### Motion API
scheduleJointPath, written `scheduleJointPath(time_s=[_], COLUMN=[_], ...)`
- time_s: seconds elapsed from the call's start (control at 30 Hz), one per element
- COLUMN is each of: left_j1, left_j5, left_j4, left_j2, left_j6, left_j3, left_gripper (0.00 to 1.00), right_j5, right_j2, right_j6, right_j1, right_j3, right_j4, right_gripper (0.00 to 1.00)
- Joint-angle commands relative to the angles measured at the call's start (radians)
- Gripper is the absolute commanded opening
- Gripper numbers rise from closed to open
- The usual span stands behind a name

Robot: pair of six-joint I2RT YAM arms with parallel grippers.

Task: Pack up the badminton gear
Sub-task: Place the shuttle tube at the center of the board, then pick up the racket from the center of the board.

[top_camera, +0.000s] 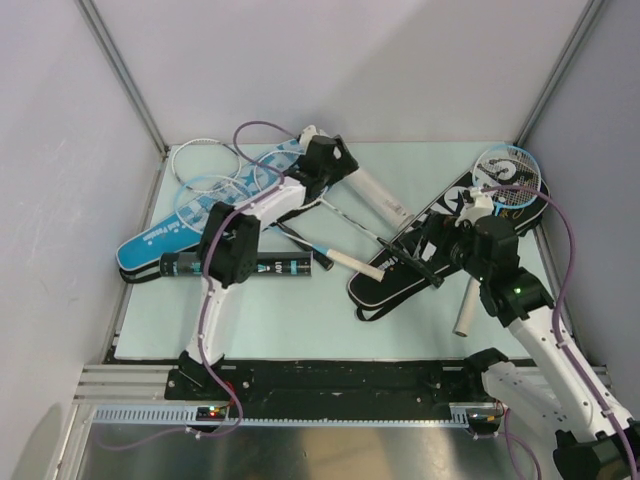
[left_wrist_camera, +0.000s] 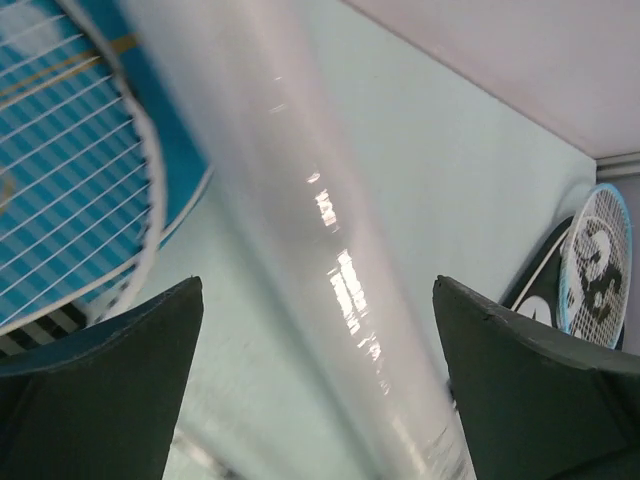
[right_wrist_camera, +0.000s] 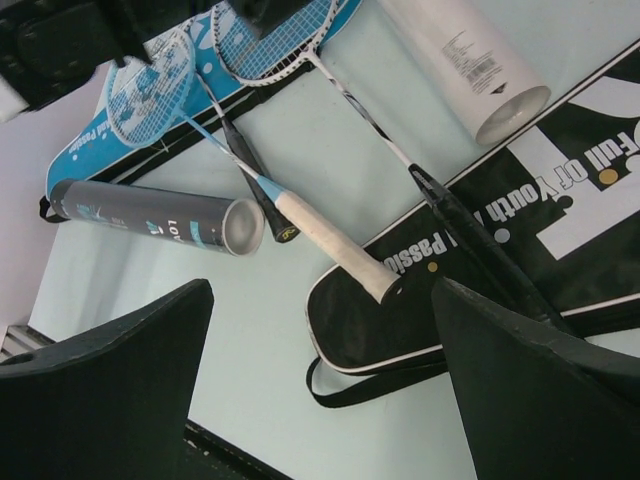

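Top external, black tube (top_camera: 286, 267) axis L-R (flat)

Left racket cover (top_camera: 150, 243) lies at the frame's left, rackets (top_camera: 200, 200) overlapping it, the lower shuttle tube (top_camera: 285, 267) just below. Upper shuttle tube (top_camera: 380, 195) lies top centre. Right racket cover (top_camera: 400, 288) carries a racket head (top_camera: 508, 168) at upper right.

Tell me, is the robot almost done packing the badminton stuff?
Not nearly. Done: nothing, the rackets lie loose across the blue cover and black cover. In hand: the open left pincer is above the white tube, empty; the right pincer is open, empty. Still to do: rackets into covers, and both tubes, the black tube too.
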Motion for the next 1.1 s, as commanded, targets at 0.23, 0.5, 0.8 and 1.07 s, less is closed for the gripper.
scheduleJointPath(time_s=[0.23,0.5,0.8,1.07], left_j1=[0.031,0.181,0.462,0.47], left_j5=[-0.159,0.02,0.329,0.374], left_j4=[0.068,-0.047,-0.073,-0.123], left_j2=[-0.655,-1.109,-1.423,-1.503], left_j6=[0.26,0.257,0.246,0.306], left_j3=[-0.53,-0.924,-1.249,-1.268], left_gripper=[1.0,1.0,0.99,0.93], right_j5=[-0.008,-0.107,-0.095,-0.019], right_j2=[0.251,0.584,0.926,0.992], right_j6=[-0.164,-0.342,-0.405,-0.342], right_j1=[-0.017,-0.02,0.004,-0.001], right_j3=[0.033,0.122,0.343,0.407], right_j4=[0.219,0.277,0.227,0.116], right_gripper=[0.82,0.65,0.6,0.6])
